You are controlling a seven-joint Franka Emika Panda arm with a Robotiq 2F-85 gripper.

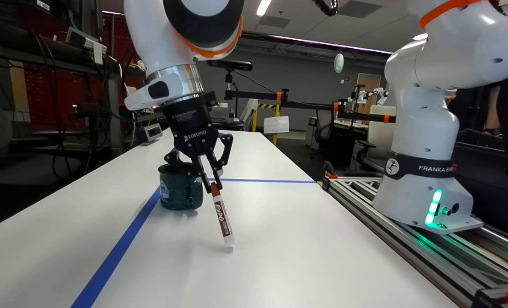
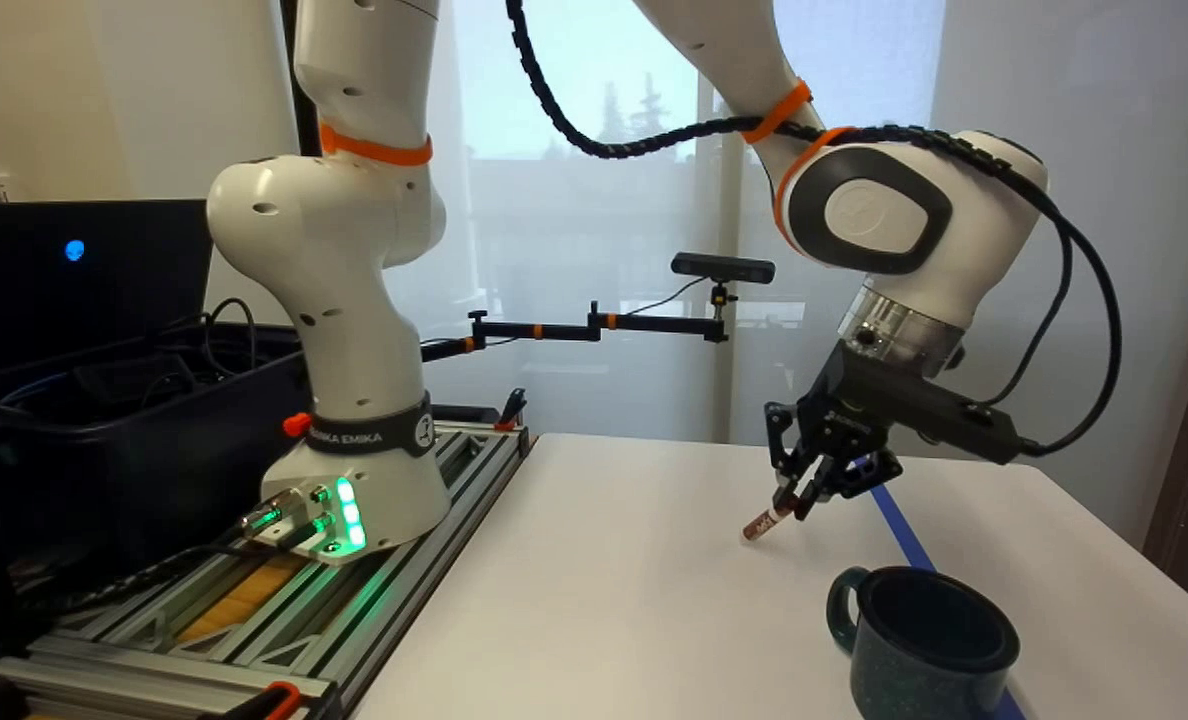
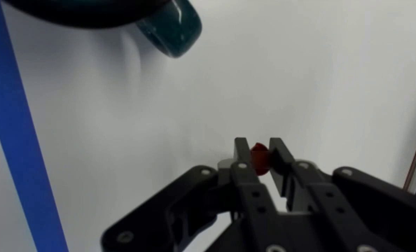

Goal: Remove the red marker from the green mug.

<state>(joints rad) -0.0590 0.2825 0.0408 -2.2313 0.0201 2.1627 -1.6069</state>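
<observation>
Between the blue tape and the edge of the white counter that is running along the aluminium frame, the Robotiq gripper is holding the red EXPO marker, well apart from every visible corner. The jaws are standing narrow, pinching only the red cap end, so the barrel is hanging free and sloping down to the counter. Whether the pale lower tip is touching the surface, the views are not showing. Probably this slope is serving the setting down: the marker could be laid along its side, not dropped on its end. The dark green speckled mug is standing upright just by the tape, apart from the marker, and its handle is pointing roughly to the frame-side edge. Probably the distance is helping the gripper not to knock it. Taking out seems to be done; only the release seems to be waiting.
</observation>
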